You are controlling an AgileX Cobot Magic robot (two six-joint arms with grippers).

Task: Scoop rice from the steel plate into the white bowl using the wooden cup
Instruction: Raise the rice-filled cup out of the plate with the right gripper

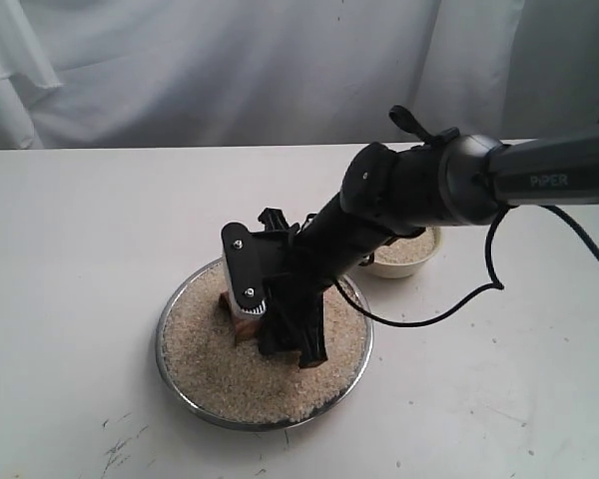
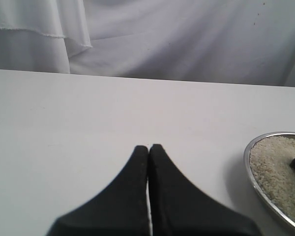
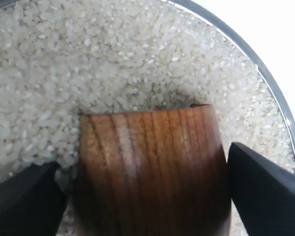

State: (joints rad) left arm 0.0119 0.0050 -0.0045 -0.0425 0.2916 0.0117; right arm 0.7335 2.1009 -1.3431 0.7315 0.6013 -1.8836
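Observation:
The steel plate (image 1: 170,311) sits at the front middle of the table, filled with rice (image 1: 242,384). My right gripper (image 1: 280,334) reaches down into it from the right and is shut on the wooden cup (image 3: 147,162). The cup lies tilted with its rim pushed into the rice (image 3: 113,59), near the plate's middle. Only slivers of the cup (image 1: 230,302) show under the gripper in the exterior view. The white bowl (image 1: 411,263), with rice in it, stands just behind the plate to the right, partly hidden by the arm. My left gripper (image 2: 148,147) is shut and empty above bare table, beside the plate's edge (image 2: 248,162).
The white tabletop (image 1: 70,249) runs back to a white cloth backdrop (image 1: 230,70). The right arm's black cable (image 1: 449,304) hangs in a loop over the table beside the plate. The left gripper is out of the exterior view.

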